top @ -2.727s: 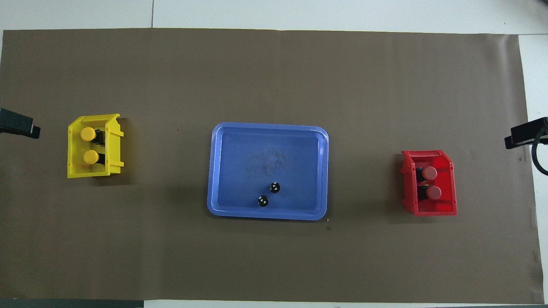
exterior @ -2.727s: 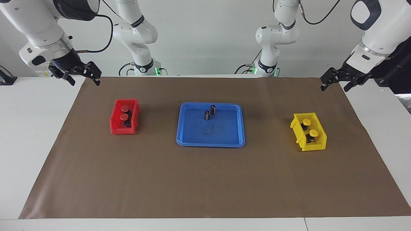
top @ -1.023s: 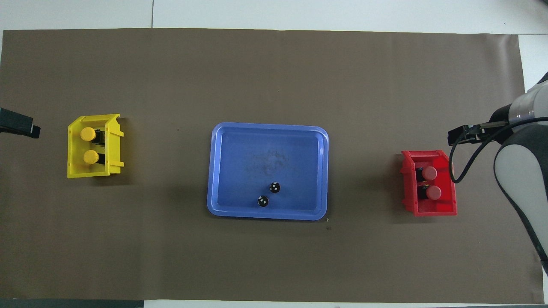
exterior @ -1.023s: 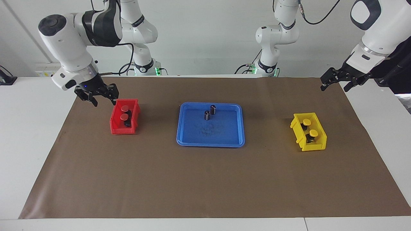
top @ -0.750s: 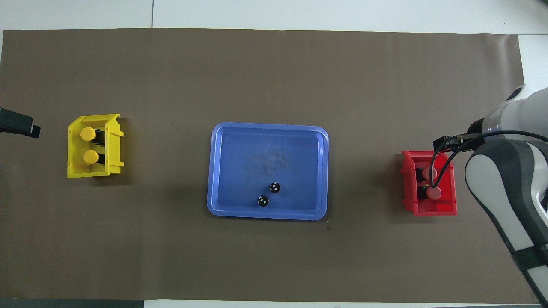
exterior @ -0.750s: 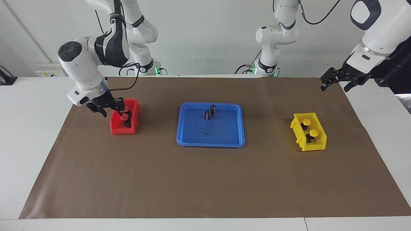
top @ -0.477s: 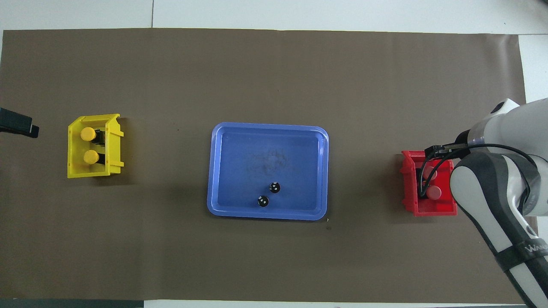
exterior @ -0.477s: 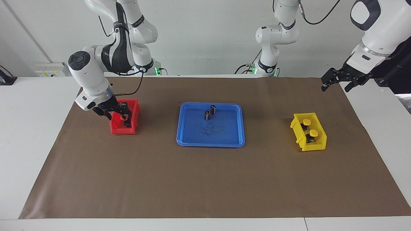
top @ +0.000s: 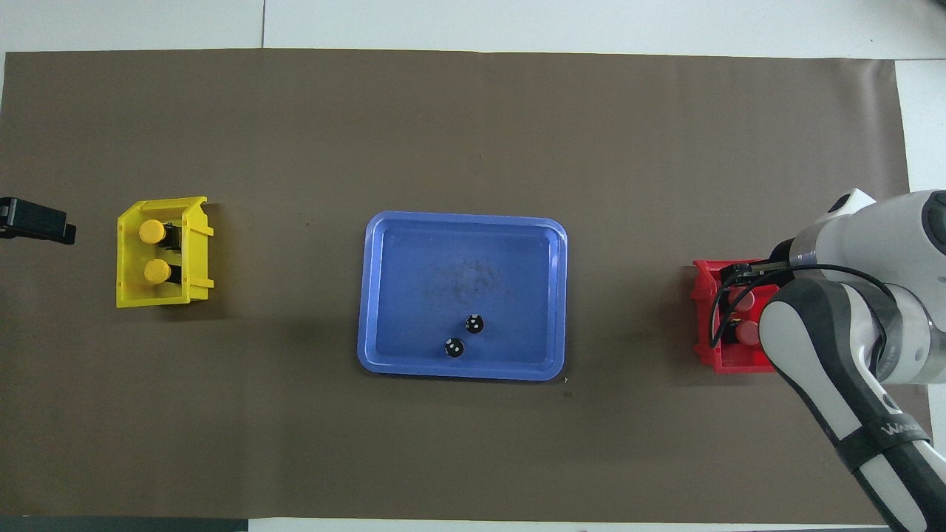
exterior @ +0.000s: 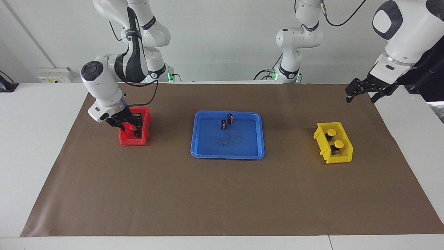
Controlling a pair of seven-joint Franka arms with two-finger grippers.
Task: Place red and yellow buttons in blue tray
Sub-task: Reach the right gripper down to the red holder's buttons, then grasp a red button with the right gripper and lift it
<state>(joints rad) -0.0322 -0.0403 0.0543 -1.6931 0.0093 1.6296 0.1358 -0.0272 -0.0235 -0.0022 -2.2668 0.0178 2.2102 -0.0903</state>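
Note:
Two red buttons sit in a red bin [exterior: 133, 141]. One red button [exterior: 133, 127] shows between the fingers of my right gripper [exterior: 129, 124], which is open and lowered into the bin. The other red button is partly hidden by the gripper. In the overhead view the right arm covers part of the red bin [top: 711, 358]. Two yellow buttons [exterior: 331, 132] [exterior: 339, 143] sit in a yellow bin [exterior: 341, 158]. The blue tray [exterior: 227, 152] lies mid-table between the bins. My left gripper [exterior: 360, 93] is open and waits in the air over the mat's edge, by the yellow bin.
Two dark capless cylinders [exterior: 223, 124] [exterior: 230, 118] stand in the tray, in the part nearer the robots. A brown mat [exterior: 222, 194] covers the table. The yellow bin [top: 129, 295] is at the left arm's end, the red bin at the right arm's end.
My right arm has swung in from the table's edge and come down, bringing its gripper into the red bin over the buttons. The left gripper has barely shifted.

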